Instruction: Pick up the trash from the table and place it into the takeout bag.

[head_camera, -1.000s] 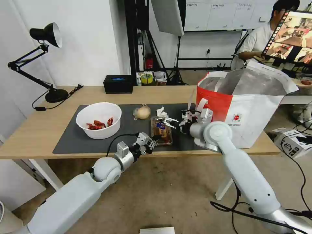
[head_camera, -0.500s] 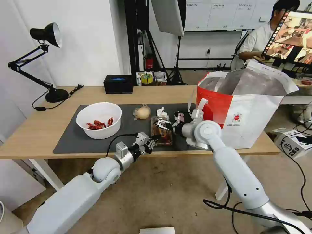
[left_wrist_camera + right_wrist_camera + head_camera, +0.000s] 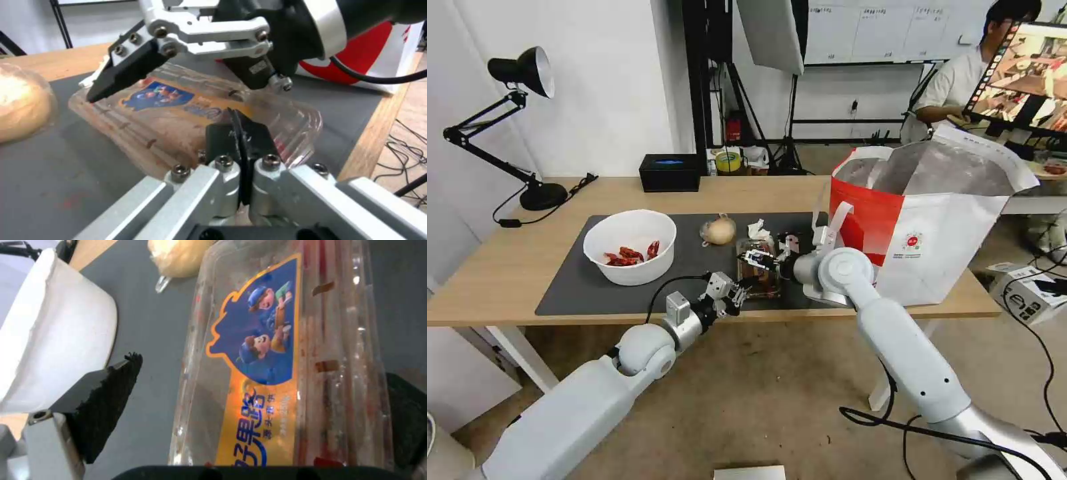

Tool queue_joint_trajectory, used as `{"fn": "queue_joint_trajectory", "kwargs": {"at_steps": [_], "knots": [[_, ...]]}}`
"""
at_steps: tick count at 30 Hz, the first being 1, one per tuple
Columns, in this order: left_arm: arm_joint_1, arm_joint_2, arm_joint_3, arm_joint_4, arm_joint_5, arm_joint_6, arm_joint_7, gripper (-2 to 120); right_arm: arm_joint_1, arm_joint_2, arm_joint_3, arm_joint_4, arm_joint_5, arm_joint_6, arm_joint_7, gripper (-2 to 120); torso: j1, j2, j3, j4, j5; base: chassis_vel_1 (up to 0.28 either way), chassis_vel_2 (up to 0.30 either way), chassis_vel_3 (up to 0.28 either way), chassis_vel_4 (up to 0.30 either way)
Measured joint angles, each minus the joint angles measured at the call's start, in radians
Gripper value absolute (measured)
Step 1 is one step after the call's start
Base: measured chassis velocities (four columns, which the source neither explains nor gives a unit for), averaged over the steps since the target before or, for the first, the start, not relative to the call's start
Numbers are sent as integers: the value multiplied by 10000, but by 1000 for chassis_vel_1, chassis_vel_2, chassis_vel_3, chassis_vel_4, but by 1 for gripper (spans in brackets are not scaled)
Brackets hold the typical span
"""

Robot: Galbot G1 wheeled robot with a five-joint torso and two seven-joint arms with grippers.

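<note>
Clear plastic tray (image 3: 758, 268) sits between wide-spread right gripper (image 3: 758, 259) pads and left gripper (image 3: 740, 291), clamped shut on its near edge — flimsy lid, may buckle or slip.

White wall on the left, a black desk lamp (image 3: 520, 72) angled off it, cord trailing; a small black box (image 3: 670, 172) sits at the far edge. Behind, black light stands (image 3: 740, 100) and a whiteboard (image 3: 887, 30). Bare concrete floor (image 3: 774, 393), cables (image 3: 1047, 313) snaking on the right beside a cardboard box (image 3: 1030, 293)
</note>
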Motion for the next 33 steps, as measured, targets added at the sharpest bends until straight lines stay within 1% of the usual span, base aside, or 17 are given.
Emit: {"fn": "queue_joint_trajectory", "kwargs": {"at_steps": [2, 4, 5, 7, 10, 11, 15, 18, 20, 21, 25, 27, 28, 29, 30, 32, 33], "knots": [[8, 12, -15, -17, -9, -5, -4, 0, 41, 20, -32, -28, 7, 0, 16, 99, 0, 0, 0, 0, 0, 0, 0, 0, 0], [23, 34, -25, -50, -23, -11, -7, 0, 74, 48, -53, -71, 50, 1, 84, 92, 0, 0, 0, 1, 0, 0, 0, 0, 0], [23, 34, -25, -50, -23, -11, -7, 0, 74, 48, -53, -71, 50, 1, 84, 92, 0, 0, 0, 1, 0, 0, 0, 0, 0], [43, 68, -58, -90, -53, -20, -9, 0, 75, 36, -83, -83, 67, 4, 128, 82, -1, 1, 0, 0, 0, 0, 0, 0, 0], [52, 87, -85, -106, -87, -32, -9, 0, 53, 5, -102, -79, 70, 9, 166, 73, -1, 1, 0, 0, 0, 0, 0, 0, 0], [58, 106, -104, -112, -110, -38, -9, 0, 27, -22, -109, -67, 74, 13, 197, 65, -1, 1, -1, -1, 0, 0, 0, 0, 0], [84, 118, -147, -126, -125, -45, -9, 0, 0, -59, -109, -59, 94, 16, 242, 57, -1, 3, -1, -1, 0, 0, 0, 0, 0], [208, 170, -256, -180, -132, -64, -10, 0, -18, -113, -123, -43, 109, 18, 249, 40, 0, 3, 0, 0, 0, 0, 0, 0, 0], [250, 192, -293, -198, -132, -75, -10, 0, -20, -122, -125, -42, 109, 20, 250, 37, -1, 3, -1, -1, 0, 0, 0, 0, 0], [324, 240, -358, -240, -134, -96, -10, 0, -25, -128, -122, -41, 110, 23, 247, 29, -1, 3, -1, -1, 0, 0, 0, 0, 0], [385, 276, -430, -279, -142, -115, -10, 0, -43, -129, -99, -42, 110, 25, 212, 22, -1, 3, -1, -1, 0, 0, 0, 0, 0], [513, 337, -608, -373, -198, -142, -10, 0, -79, -116, -39, -34, 110, 27, 107, 13, -1, 3, -1, -1, 0, 0, 0, 0, 0], [721, 408, -945, -518, -270, -247, -13, 0, -121, -91, 38, -9, 98, 30, 13, 4, -1, 3, -1, 1, 0, 0, 0, 0, 0], [721, 408, -945, -518, -270, -247, -13, 0, -121, -91, 38, -9, 98, 30, 13, 4, -1, 3, -1, 1, 0, 0, 0, 0, 0], [892, 474, -1193, -636, -299, -303, -18, 0, -155, -85, 84, 1, 81, 31, -32, 0, -1, 3, -1, 0, 0, 0, 0, 0, 0], [1325, 600, -1769, -935, -361, -355, -20, 0, -285, -93, 214, 69, 40, 33, -195, 0, 0, 2, 0, 2, 0, 0, 0, 0, 0], [1325, 600, -1769, -935, -361, -355, -20, 0, -285, -93, 214, 69, 40, 33, -195, 0, 0, 2, 0, 2, 0, 0, 0, 0, 0]]}}
